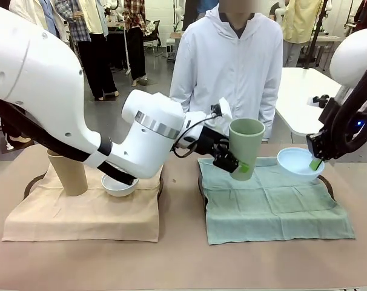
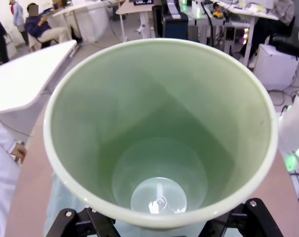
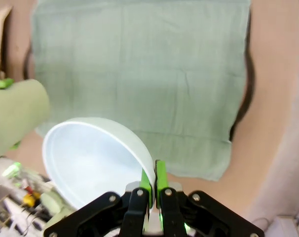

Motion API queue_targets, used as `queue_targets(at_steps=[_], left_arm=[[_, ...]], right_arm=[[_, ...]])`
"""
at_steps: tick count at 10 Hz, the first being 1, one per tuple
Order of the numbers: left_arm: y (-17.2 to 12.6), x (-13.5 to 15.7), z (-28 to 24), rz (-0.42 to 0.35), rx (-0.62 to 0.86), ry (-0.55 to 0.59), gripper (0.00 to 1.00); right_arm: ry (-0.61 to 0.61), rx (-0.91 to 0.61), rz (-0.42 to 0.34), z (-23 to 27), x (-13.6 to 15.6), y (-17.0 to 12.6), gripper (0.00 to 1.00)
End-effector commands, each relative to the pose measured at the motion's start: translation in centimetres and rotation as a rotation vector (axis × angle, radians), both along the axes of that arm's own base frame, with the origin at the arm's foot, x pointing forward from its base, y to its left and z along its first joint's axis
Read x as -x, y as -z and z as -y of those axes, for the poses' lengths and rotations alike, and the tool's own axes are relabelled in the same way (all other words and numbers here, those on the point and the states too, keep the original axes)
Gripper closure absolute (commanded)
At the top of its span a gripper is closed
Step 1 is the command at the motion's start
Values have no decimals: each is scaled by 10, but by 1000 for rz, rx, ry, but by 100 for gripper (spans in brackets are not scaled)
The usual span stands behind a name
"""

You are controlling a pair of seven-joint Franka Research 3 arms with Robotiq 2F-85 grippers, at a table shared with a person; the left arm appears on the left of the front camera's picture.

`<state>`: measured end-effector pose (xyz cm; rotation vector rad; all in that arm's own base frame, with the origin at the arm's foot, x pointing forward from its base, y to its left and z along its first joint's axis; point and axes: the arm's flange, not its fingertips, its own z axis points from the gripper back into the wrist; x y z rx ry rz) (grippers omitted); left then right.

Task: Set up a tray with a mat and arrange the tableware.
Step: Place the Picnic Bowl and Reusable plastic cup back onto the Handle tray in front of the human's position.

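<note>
Two tall cups: tan cup [image 1: 68, 174] on beige mat [image 1: 80, 212]; left gripper [image 1: 235, 163] grasps pale green cup [image 1: 245, 145]. Two bowls: white bowl [image 1: 119, 187]; right gripper [image 1: 317, 162] pinches light blue bowl [image 1: 298, 162] by its rim.

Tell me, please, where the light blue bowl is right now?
In the front view the light blue bowl is right of centre, pinched at its rim by the right pincer above the green mat's far right corner, right of the pale green cup.

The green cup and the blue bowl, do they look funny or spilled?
Nothing is spilled or broken. The pale green cup is up in the air, held a bit tilted by the left gripper. The light blue bowl is tipped too, pinched at its rim by the right gripper.
</note>
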<state>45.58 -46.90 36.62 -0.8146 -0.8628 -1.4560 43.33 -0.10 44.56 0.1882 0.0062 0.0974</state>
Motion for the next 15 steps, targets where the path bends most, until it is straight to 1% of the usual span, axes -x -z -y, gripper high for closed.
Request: queue_targets(at_steps=[1,4,5,6,9,11,13,15], left_arm=[[26,1,2,58,2,4,18],[47,-10,4,91,47,-8,18],[43,-13,3,131,58,-47,18],[42,-8,2,47,-9,16,18],[42,-8,2,47,-9,16,18],[50,-14,5,67,-2,-4,18],[50,-14,7,88,-5,4,18],[53,-16,12,83,-8,16,18]], right_arm=[[-17,6,-11,2,-12,26,95],[-9,-16,-46,-2,-24,58,95],[-5,-15,-46,-2,-25,60,95],[-3,7,-58,0,-19,53,95],[-3,7,-58,0,-19,53,95],[-18,-5,-72,0,-27,64,95],[-32,9,-59,-4,-30,73,95],[-40,11,-38,-8,-34,80,95]])
